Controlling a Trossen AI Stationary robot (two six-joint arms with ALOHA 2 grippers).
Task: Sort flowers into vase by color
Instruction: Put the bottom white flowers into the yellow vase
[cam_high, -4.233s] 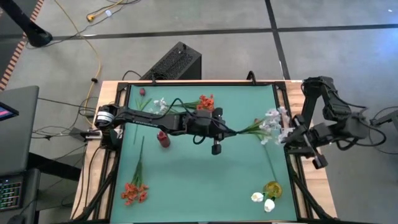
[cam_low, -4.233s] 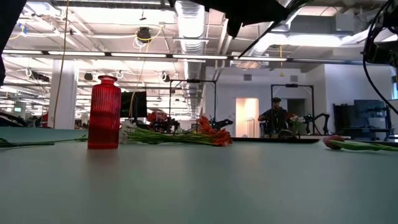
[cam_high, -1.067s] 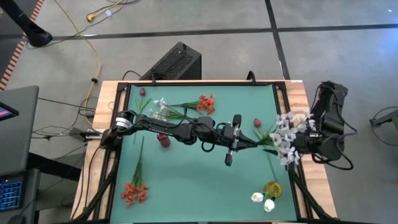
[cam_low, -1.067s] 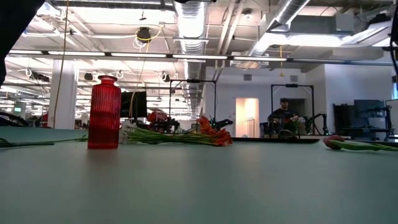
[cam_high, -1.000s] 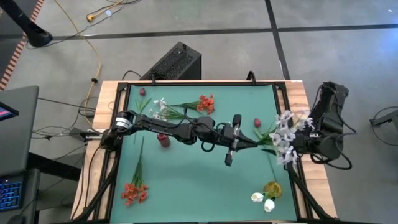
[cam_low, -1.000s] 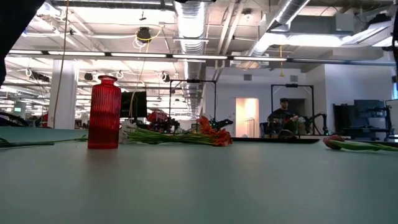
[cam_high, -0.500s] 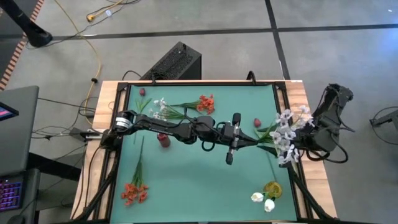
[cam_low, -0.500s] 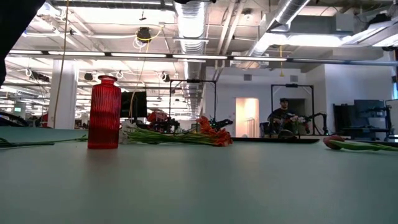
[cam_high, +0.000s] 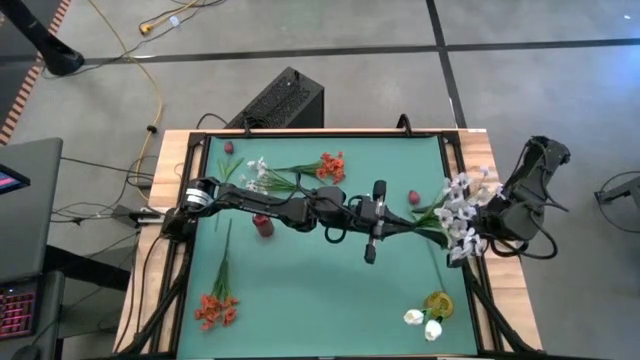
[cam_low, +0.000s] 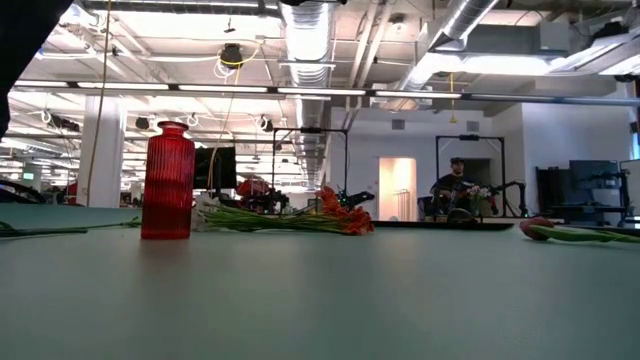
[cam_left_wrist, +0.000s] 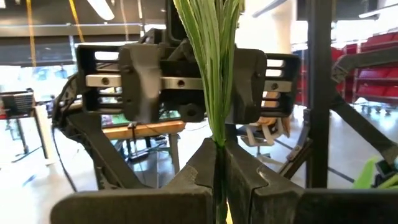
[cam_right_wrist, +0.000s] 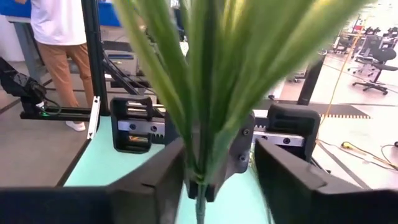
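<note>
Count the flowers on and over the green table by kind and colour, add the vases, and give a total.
white blossom sprays: 2
white buds: 2
orange-red clusters: 2
dark red buds: 2
vases: 2 (one red, one yellow)
Total: 10
</note>
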